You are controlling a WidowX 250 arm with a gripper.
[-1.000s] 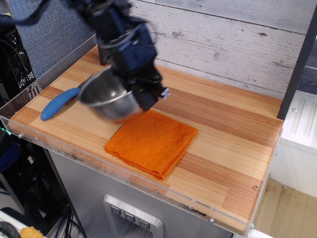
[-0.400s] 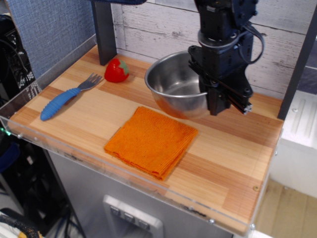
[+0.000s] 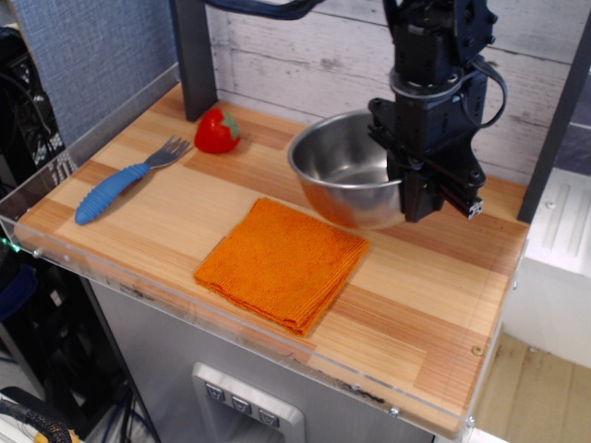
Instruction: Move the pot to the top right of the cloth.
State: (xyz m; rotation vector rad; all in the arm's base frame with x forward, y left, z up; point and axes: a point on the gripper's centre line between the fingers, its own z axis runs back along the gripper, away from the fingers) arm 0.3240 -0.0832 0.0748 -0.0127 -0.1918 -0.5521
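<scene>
Gripper (image 3: 427, 189) jaws were clamped on the right rim of the stainless-steel pot (image 3: 346, 171), which sat at about one o'clock from the orange cloth (image 3: 282, 263), its base just beside the cloth's right corner. Letting go while the pot was tilted risked rocking or sliding onto the cloth.

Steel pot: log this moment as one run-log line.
pincer: shut on round shiny steel pot rim | pot: beyond square orange cloth top-right corner | on table or lifted: unclear
</scene>
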